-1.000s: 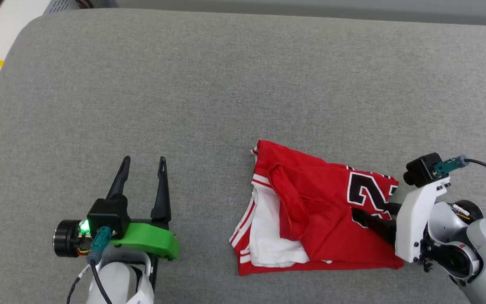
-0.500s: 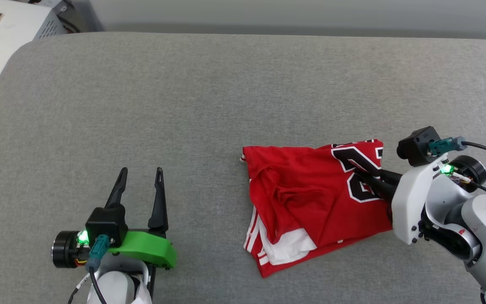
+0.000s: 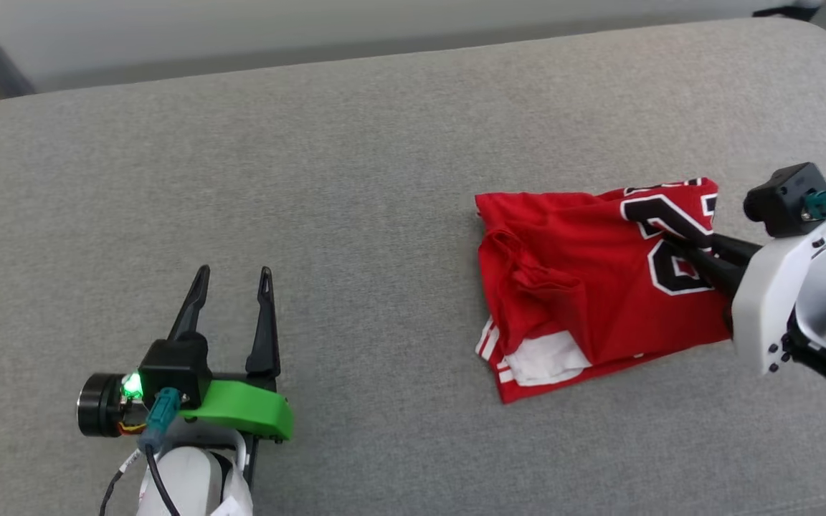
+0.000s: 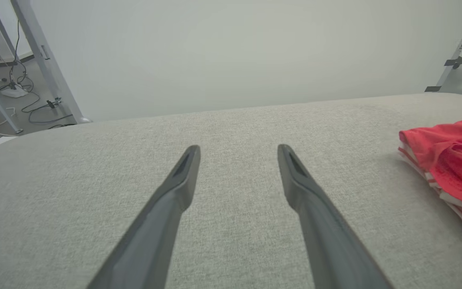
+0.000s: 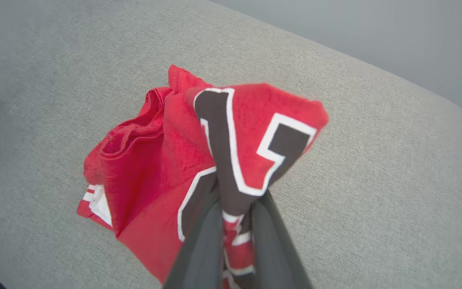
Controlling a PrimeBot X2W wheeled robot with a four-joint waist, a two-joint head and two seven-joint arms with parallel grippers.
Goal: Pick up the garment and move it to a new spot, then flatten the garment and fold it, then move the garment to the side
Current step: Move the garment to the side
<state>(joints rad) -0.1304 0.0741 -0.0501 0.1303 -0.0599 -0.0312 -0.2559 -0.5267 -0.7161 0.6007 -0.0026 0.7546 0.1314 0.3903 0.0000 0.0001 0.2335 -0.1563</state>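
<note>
Right gripper (image 3: 673, 242) pinches the shirt (image 3: 585, 279) at its numerals, toward the pad's (image 3: 312, 143) right edge. Left gripper (image 3: 234, 272) gapes wide, holding nothing, well apart to the shirt's left.

garment (image 3: 585, 279): soft matt cloth. surface (image 3: 355, 179): coarse grey woven fabric. left tool (image 4: 238, 147) fingers (image 4: 175, 192): smooth matt plastic.

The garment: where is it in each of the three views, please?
Head view: garment right of centre, lying on the grey pad.
Left wrist view: garment at the right edge.
Right wrist view: garment in the centre, clamped in the right gripper.
Shared landmark: its striped trim.
</note>
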